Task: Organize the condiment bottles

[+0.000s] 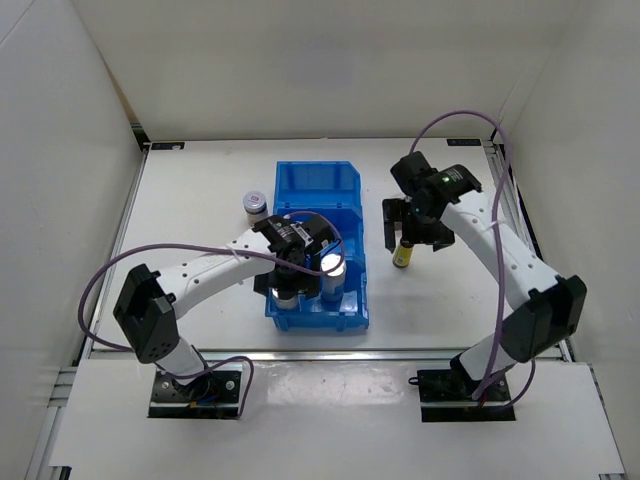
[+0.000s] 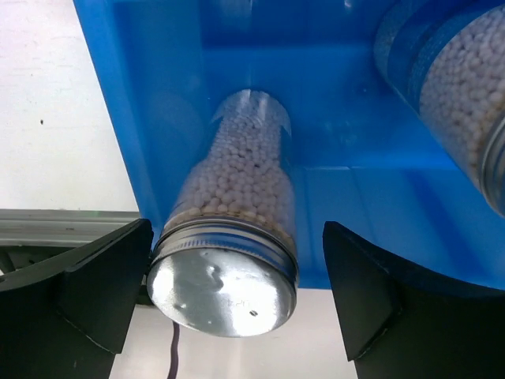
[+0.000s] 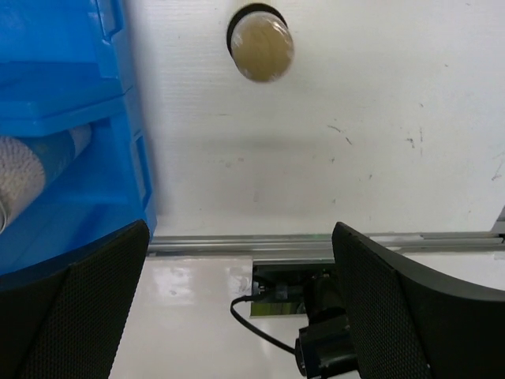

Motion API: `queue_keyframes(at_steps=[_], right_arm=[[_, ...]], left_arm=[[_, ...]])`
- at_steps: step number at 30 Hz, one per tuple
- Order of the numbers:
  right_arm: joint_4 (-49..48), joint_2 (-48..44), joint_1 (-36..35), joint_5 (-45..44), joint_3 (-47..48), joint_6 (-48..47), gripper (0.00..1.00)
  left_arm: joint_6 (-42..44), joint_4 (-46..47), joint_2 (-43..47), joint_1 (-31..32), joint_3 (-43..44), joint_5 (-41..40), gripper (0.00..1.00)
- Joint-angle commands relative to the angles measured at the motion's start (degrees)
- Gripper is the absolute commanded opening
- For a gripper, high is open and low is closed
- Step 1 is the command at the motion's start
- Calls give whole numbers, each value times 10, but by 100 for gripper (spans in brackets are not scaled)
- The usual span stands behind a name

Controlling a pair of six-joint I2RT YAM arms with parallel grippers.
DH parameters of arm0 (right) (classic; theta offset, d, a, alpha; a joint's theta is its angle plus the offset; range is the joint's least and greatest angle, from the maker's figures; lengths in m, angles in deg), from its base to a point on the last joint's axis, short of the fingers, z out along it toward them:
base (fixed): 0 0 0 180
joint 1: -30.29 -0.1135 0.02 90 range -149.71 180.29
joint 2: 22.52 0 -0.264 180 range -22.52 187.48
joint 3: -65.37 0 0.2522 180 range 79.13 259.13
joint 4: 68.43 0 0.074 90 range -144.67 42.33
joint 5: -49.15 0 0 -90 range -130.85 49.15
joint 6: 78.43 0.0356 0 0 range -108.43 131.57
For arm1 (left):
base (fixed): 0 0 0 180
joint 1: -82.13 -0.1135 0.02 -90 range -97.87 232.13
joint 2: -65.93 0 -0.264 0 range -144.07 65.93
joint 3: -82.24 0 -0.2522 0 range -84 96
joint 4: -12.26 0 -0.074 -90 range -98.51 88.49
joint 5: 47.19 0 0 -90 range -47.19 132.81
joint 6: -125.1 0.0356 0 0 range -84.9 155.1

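Note:
A silver-topped cylinder of white beads [image 2: 229,268] stands in the near compartment of the blue bin [image 1: 318,185]. My left gripper [image 2: 237,229] is open around its lid, with a gap on the right side. In the top view the left gripper [image 1: 297,275] hides most of it. A second silver-topped cylinder [image 1: 333,266] stands beside it [image 2: 458,95]. A slim yellow bottle [image 1: 403,256] stands on the table right of the bin. My right gripper [image 1: 410,228] hovers over it, open and empty [image 3: 241,229]. The bottle's round top [image 3: 260,43] shows from above. A squat pale jar [image 1: 255,203] stands left of the bin.
The bin has blue walls [image 2: 158,118] and shows at the left of the right wrist view [image 3: 71,95]. White walls enclose the table on three sides. A metal rail [image 3: 316,245] runs along the table's near edge.

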Motion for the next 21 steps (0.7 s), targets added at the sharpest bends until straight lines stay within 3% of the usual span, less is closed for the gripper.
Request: queue_keyframes(at_steps=[1,4,8,13,19,21], right_arm=[[-55,27,6,8,-10,-19,100],[-77,52,13,8,-10,-24,100],[-93,90,38,1,-4,-35,99],[-112,123,74,24,-4,-48,84],[-130,138,92,44,2,-58,64],[-130,150,97,56,7,-58,50]], left_arm=[[11,12,9,1,28,-32,100],[17,-21,9,1,79,-44,100],[28,-85,3,1,231,-75,100],[54,-173,-10,-20,386,-98,100],[73,-184,23,-72,367,-86,100],[84,-184,33,-94,339,-79,100]])
